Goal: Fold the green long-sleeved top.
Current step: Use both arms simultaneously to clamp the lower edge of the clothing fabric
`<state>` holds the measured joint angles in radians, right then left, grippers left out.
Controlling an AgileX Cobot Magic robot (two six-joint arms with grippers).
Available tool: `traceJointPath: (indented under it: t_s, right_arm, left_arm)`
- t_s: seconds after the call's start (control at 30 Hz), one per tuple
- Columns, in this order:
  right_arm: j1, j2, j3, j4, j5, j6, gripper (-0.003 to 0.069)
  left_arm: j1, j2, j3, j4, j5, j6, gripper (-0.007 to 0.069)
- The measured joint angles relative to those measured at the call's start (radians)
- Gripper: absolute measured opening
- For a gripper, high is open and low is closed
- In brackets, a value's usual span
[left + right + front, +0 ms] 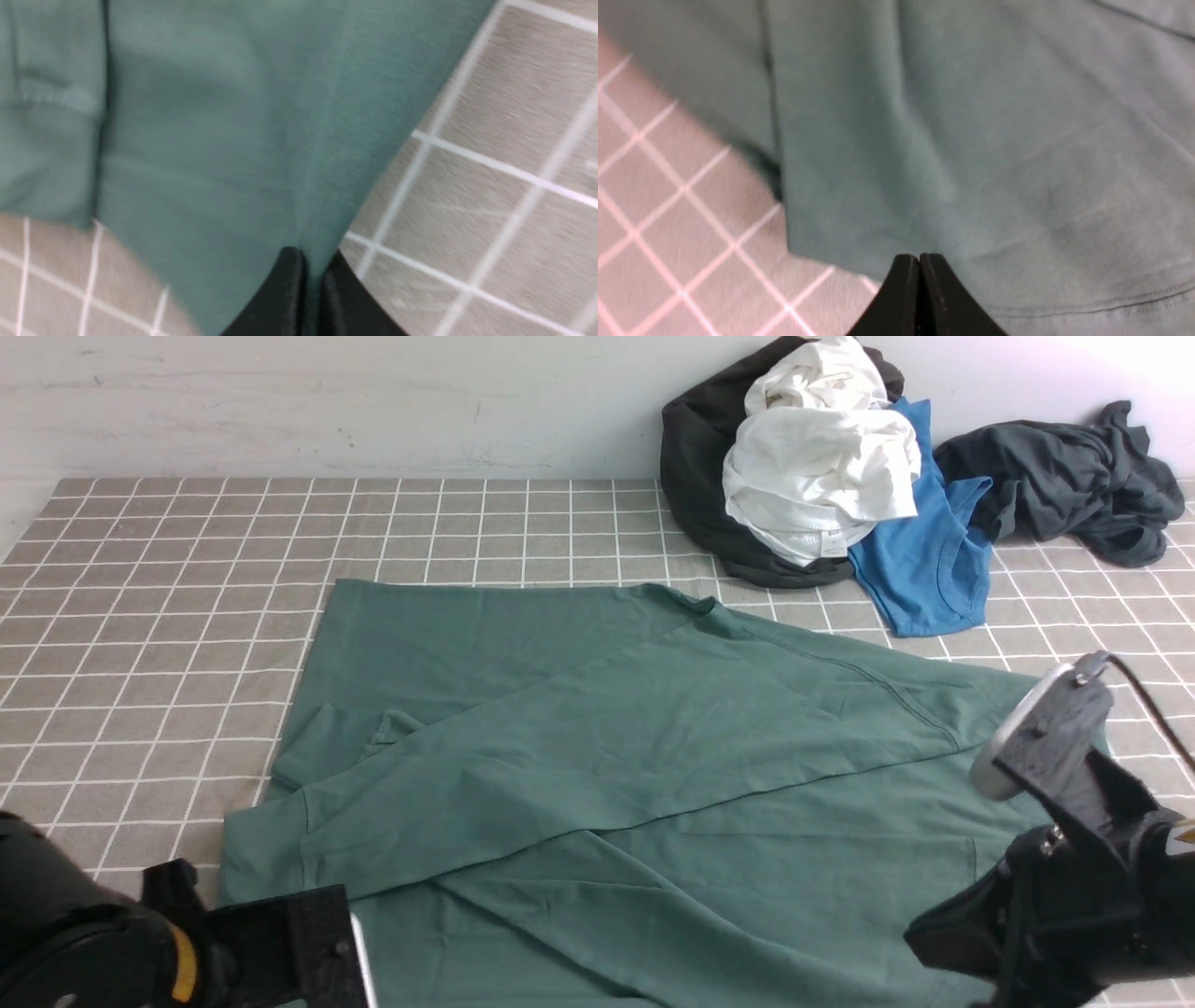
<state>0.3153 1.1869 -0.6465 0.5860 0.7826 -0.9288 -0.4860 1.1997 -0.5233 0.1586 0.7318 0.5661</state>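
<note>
Foremost, one green long-sleeved top (579, 737), dull dark green, large; spread over the near and middle part of a grey surface (159, 644) ruled with white grid lines, between the two arms and running out of the front view at its near edge; a sleeve laid slantwise across the body, its seamed cuff end towards the left arm; creases and layered folds throughout, the far left part lying flat.

Item, one left gripper (306, 261), black; tips closed on a pinch of the green fabric, which rises between them in a ridge beside the bare grid; its arm at the near left corner of the front view.

Item, one right gripper (919, 266), black; jaws clenched together, with no cloth seen between the tips; placed over the edge of the green top, near the right side; whether it touches the fabric cannot be told.

Item, a heap at the far side, right of centre: one black garment (695, 457), with white cloth (822, 467) bundled upon it, a small label showing; one bright blue top (934, 541) beside these; one dark grey garment (1064, 476), crumpled, at the far right, touching the blue; behind all, a pale wall (373, 401), scuffed.
</note>
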Motion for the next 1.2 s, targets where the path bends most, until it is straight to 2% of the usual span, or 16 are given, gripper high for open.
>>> traceJointPath:
  t_s: [0.07, 0.13, 0.23, 0.3, 0.37, 0.43, 0.57, 0.67, 0.8, 0.93, 0.97, 1.0, 1.07, 1.2]
  right_arm:
    - [0.0, 0.0, -0.014, -0.035, 0.022, -0.041, 0.0008]
    - [0.0, 0.0, -0.026, -0.11, 0.025, -0.075, 0.0057]
    - [0.0, 0.007, -0.022, -0.311, 0.021, -0.085, 0.0187]
    - [0.0, 0.016, -0.015, -0.374, 0.019, -0.087, 0.0235]
    - [0.0, 0.061, 0.009, -0.521, -0.006, -0.088, 0.0351]
    - [0.0, 0.126, 0.023, -0.616, -0.049, -0.088, 0.0422]
    - [0.0, 0.235, 0.025, -0.7, -0.116, -0.072, 0.0451]
    - [0.0, 0.297, 0.025, -0.755, -0.161, -0.055, 0.0444]
    - [0.0, 0.358, 0.023, -0.818, -0.197, -0.046, 0.0376]
    - [0.001, 0.367, 0.021, -0.819, -0.245, 0.029, 0.019]
    - [0.001, 0.368, 0.022, -0.818, -0.249, 0.037, 0.0179]
    - [0.001, 0.37, 0.01, -0.813, -0.257, 0.097, 0.0106]
    - [0.001, 0.37, -0.023, -0.812, -0.242, 0.198, 0.003]
    - [0.001, 0.37, -0.151, -0.806, -0.135, 0.407, 0.0006]
  left_arm:
    - [0.0, -0.038, 0.0, -0.006, 0.031, -0.002, 0.0002]
    - [0.0, -0.084, 0.0, -0.007, 0.058, -0.013, 0.0002]
    - [0.0, -0.115, 0.0, -0.009, 0.075, -0.07, 0.0002]
    - [0.0, -0.118, 0.001, -0.009, 0.075, -0.093, 0.0002]
    - [0.0, -0.118, 0.003, -0.009, 0.07, -0.141, 0.0004]
    - [0.0, -0.118, 0.004, -0.007, 0.051, -0.16, 0.0004]
    - [0.0, -0.118, 0.004, -0.006, 0.044, -0.167, 0.0004]
    - [0.0, -0.118, 0.005, -0.006, 0.036, -0.17, 0.0004]
    - [0.0, -0.118, 0.005, -0.008, 0.026, -0.176, 0.0005]
    - [0.0, -0.118, 0.005, -0.059, 0.026, -0.228, 0.0005]
    - [0.0, -0.118, 0.005, -0.062, 0.026, -0.235, 0.0005]
    - [0.0, -0.118, 0.0, -0.08, 0.027, -0.287, 0.0005]
    - [0.003, -0.118, -0.026, -0.089, 0.045, -0.364, 0.0005]
    - [0.072, -0.1, -0.134, -0.083, 0.111, -0.469, 0.0008]
